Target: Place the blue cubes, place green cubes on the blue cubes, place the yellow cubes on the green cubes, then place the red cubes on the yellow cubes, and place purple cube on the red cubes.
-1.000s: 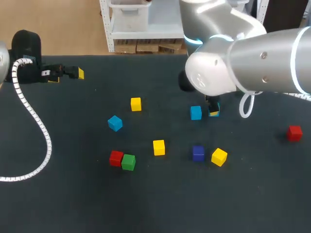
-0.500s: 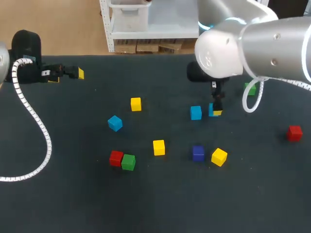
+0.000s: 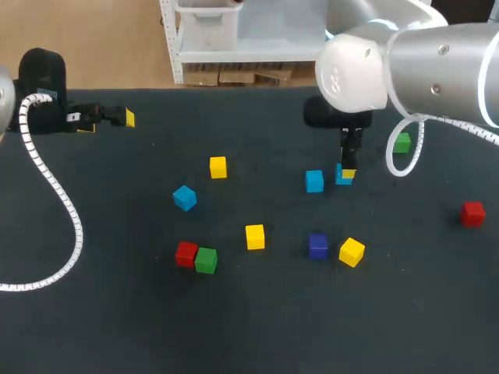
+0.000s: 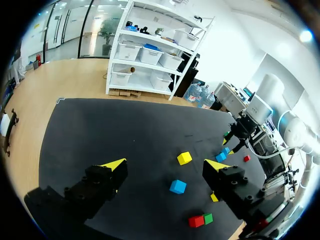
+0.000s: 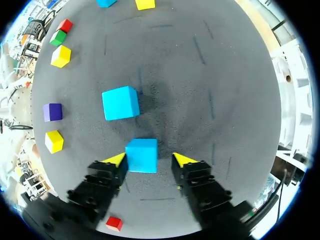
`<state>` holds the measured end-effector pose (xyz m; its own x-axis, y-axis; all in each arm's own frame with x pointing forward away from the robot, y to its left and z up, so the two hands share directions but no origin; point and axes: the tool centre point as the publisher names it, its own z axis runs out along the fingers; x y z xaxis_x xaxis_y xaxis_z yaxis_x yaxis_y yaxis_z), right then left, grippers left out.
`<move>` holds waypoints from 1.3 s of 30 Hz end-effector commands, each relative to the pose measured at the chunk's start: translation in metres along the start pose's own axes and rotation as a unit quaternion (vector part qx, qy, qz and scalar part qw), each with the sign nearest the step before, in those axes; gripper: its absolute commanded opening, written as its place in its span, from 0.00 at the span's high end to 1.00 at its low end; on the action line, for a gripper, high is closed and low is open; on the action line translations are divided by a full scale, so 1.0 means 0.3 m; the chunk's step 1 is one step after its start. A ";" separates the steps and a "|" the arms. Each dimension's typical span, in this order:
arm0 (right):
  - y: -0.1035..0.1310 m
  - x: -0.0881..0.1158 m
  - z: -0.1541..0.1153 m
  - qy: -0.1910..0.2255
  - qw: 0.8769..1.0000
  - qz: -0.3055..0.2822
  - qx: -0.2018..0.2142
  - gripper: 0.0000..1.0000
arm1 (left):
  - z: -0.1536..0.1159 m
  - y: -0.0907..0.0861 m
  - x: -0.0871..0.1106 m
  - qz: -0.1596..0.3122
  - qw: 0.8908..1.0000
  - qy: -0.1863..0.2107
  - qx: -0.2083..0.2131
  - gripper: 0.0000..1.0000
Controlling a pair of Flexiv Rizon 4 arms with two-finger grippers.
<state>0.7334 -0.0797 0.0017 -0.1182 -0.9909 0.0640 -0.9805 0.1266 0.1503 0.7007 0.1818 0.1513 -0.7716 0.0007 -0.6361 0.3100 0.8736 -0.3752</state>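
Observation:
My right gripper (image 3: 348, 170) (image 5: 150, 160) stands straight down over a light blue cube (image 3: 343, 176) (image 5: 142, 155) that rests on the dark table. The cube lies between the yellow fingertips: one tip is against its side, the other stands a small gap off, so the gripper is open. A second light blue cube (image 3: 314, 181) (image 5: 120, 103) sits just beside it, a third (image 3: 185, 197) further left. My left gripper (image 3: 107, 118) (image 4: 165, 165) is open and empty at the table's far left. The purple cube (image 3: 318, 245) sits between two yellow cubes (image 3: 255, 236) (image 3: 352, 252).
A red cube (image 3: 186, 253) and a green cube (image 3: 206, 260) touch each other at front left. Another yellow cube (image 3: 218, 167) lies mid-left, a green cube (image 3: 402, 142) behind my right arm's cable, a red cube (image 3: 472, 213) far right.
My right arm's upper part has swung back and to the right, uncovering the green cube behind it. Its gripper stays at the light blue cube, with the fingers narrowing. The left arm is unmoved.

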 end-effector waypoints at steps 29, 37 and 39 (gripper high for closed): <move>0.130 -0.034 0.005 -0.008 0.996 -0.088 0.029 1.00 | -0.001 0.008 0.004 0.001 1.000 -0.003 0.006 0.00; 0.119 -0.052 0.009 -0.007 0.995 -0.089 0.035 1.00 | -0.001 0.008 0.004 0.001 1.000 -0.003 0.006 0.00; 0.119 -0.055 0.010 -0.008 0.995 -0.090 0.035 1.00 | -0.001 0.008 0.004 0.001 1.000 -0.003 0.006 0.00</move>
<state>0.7004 -0.0591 0.0034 0.0581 -0.9979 0.0279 -0.9943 -0.0554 0.0911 0.7007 0.1818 0.1513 -0.7716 0.0007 -0.6361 0.3100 0.8736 -0.3752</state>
